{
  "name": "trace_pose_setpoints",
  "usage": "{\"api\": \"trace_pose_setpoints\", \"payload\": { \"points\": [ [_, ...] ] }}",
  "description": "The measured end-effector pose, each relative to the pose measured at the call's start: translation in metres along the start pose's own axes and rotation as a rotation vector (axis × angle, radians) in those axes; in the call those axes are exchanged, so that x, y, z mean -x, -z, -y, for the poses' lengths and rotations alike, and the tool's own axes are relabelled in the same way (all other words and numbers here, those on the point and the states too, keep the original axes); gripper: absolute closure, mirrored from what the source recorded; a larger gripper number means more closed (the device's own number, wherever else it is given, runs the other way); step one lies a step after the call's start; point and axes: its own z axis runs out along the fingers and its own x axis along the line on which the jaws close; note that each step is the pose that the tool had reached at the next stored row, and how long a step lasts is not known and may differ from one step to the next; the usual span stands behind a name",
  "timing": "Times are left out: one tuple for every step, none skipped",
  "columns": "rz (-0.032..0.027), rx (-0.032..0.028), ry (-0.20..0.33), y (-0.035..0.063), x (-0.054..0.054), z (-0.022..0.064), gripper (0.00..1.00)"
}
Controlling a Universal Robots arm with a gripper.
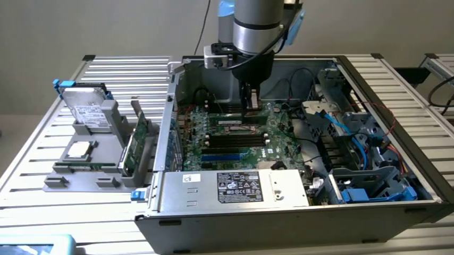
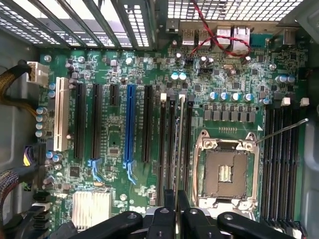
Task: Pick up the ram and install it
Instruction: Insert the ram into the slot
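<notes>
My gripper (image 1: 250, 108) reaches down into the open computer case (image 1: 170, 106), over the motherboard (image 1: 273, 141). It is shut on the ram (image 1: 235, 121), a thin green stick with a white label that stands on its long edge. In the wrist view the ram (image 2: 179, 144) appears edge-on as a narrow line running away from my gripper (image 2: 176, 198). It lies along the black memory slots (image 2: 169, 144) beside the processor socket (image 2: 227, 169). Whether the ram sits in a slot or just above one, I cannot tell.
A grey rack at the exterior view's left holds a hard drive (image 1: 89, 109), a chip (image 1: 80, 150) and an upright green card (image 1: 138, 141). The power supply (image 1: 234, 186) fills the case's near side. Blue cables and a drive cage (image 1: 369, 180) sit at the exterior view's right.
</notes>
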Motion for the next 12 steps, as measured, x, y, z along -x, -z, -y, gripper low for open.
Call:
{"api": "trace_pose_setpoints", "payload": {
  "points": [
    [0.0,0.0,0.0,-0.0014,0.0,0.0,0.86],
    [0.0,0.0,0.0,-0.0025,0.0001,0.0,0.86],
    [0.0,0.0,0.0,-0.0036,0.0001,0.0,0.86],
    [0.0001,0.0,0.0,-0.0045,0.0001,0.0,0.86],
    [0.0,0.0,0.0,-0.0054,0.0001,0.0,0.86],
    [0.0,0.0,0.0,-0.006,0.0002,0.0,0.86],
    [0.0,0.0,0.0,-0.0066,0.0002,0.0,0.86],
    [-0.0001,0.0001,0.0,-0.0069,-0.0001,-0.0001,0.86],
    [0.0,0.0,0.0,-0.0073,-0.0004,-0.0001,0.86],
    [-0.0001,0.0001,0.0,-0.0076,-0.0009,-0.0001,0.86],
    [-0.0002,0.0001,0.0,-0.0079,-0.0017,-0.0001,0.86],
    [0.0,0.0,0.0,-0.0083,-0.0025,-0.0001,0.86]
  ]
}}
